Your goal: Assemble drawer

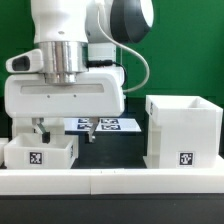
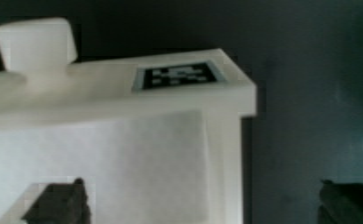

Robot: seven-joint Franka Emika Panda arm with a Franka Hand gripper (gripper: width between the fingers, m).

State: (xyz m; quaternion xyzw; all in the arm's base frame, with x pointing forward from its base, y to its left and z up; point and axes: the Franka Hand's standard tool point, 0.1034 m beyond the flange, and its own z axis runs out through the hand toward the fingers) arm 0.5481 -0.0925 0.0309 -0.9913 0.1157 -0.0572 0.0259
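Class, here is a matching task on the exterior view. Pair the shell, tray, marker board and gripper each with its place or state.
Things:
1. shell
2. tray
3. marker board
4. gripper

Places or states:
A. open, fingers wide apart
B. low, at the exterior view's left
C. flat on the table, at the back in the middle
D. tall, at the exterior view's right

Pairs: 1-D, 2-B, 3-C, 4-A
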